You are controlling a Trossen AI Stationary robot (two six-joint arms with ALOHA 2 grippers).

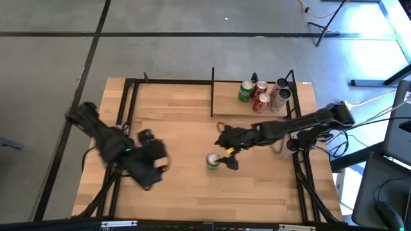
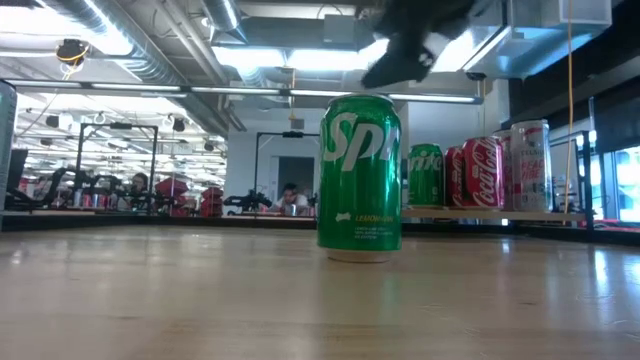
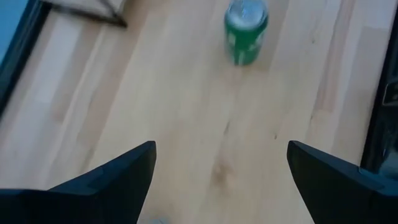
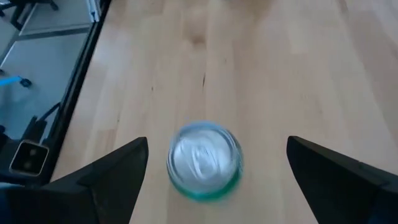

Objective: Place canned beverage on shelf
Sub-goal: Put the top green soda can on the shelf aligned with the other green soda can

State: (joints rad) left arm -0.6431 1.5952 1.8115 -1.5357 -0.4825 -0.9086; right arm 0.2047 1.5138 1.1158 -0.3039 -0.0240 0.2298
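Note:
A green Sprite can (image 1: 212,161) stands upright on its base on the wooden tabletop; it shows in the low view (image 2: 359,178), the left wrist view (image 3: 246,30) and the right wrist view (image 4: 204,160). My right gripper (image 4: 217,168) is open above the can, its fingers wide on either side and clear of it. My left gripper (image 3: 219,174) is open and empty over the table's left part (image 1: 151,163). The shelf (image 1: 231,106), a light board in black bars at the far right, holds several cans (image 1: 263,95).
On the shelf stand a green can (image 2: 425,175), red cola cans (image 2: 478,172) and a pale can (image 2: 530,165). Black frame bars (image 1: 212,90) run along the table's edges. Bare tabletop lies between the two arms.

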